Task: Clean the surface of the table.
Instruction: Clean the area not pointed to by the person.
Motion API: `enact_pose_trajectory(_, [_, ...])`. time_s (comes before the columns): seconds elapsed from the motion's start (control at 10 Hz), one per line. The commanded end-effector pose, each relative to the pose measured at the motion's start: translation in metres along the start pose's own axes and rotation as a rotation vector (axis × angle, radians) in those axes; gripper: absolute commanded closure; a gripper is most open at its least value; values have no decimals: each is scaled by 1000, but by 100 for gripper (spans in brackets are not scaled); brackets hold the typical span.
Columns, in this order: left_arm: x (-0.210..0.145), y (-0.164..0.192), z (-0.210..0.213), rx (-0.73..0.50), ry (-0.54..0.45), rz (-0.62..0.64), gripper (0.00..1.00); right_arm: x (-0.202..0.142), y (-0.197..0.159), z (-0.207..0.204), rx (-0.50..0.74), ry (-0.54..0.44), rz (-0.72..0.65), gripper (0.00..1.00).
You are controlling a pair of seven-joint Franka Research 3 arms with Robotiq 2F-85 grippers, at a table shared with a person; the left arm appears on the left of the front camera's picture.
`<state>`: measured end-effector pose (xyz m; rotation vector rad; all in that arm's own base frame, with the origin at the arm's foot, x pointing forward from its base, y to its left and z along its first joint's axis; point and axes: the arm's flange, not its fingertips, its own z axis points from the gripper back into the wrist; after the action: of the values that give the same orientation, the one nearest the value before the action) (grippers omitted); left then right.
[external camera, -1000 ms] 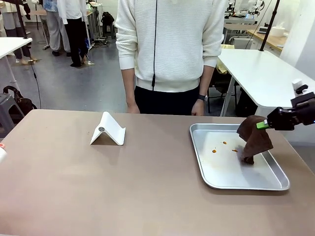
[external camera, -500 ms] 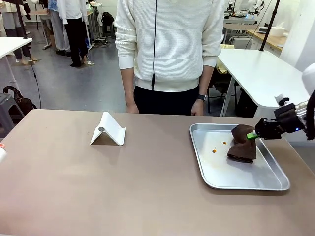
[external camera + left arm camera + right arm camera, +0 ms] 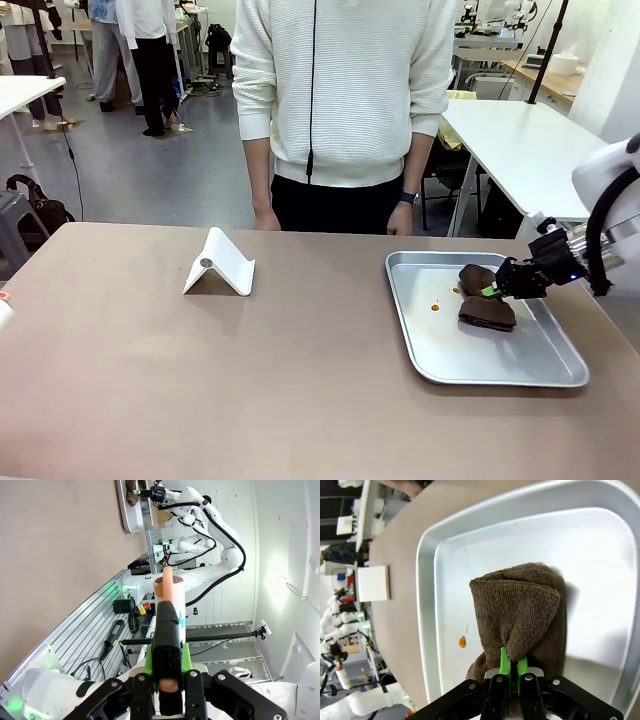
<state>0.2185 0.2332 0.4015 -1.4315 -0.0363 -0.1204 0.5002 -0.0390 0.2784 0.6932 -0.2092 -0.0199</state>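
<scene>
Right gripper (image 3: 492,290) is clamped on the brown cloth (image 3: 485,308), which rests inside the tray (image 3: 500,381) on the worktop (image 3: 200,380). Orange spots (image 3: 436,307) lie just beside the cloth, toward the tray's left rim. Left gripper (image 3: 167,617), well away from the tray, pinches a pinkish stick (image 3: 167,582).

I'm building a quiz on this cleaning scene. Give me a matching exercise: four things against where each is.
1 brown cloth
2 white stand
3 orange drops
4 pink-orange stick

A held in the left gripper
B on the table, left of the tray
C in the tray, pinched by the right gripper
D on the tray floor beside the cloth

Pairs: 1-C, 2-B, 3-D, 4-A
</scene>
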Motion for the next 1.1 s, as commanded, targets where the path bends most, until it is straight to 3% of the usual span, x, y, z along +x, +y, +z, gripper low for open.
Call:
enact_pose_trajectory(0.0, [-1,-4,-4,-1,-9,10,78,2,3,-23,-17,-24,16,100])
enact_pose_trajectory(0.4, [-1,-4,-4,-1,-9,10,78,-1,29,-51,-42,34,88,100])
enact_pose_trajectory(1.0, [-1,-4,-4,-1,-9,10,78,-11,83,-113,-67,215,240,100])
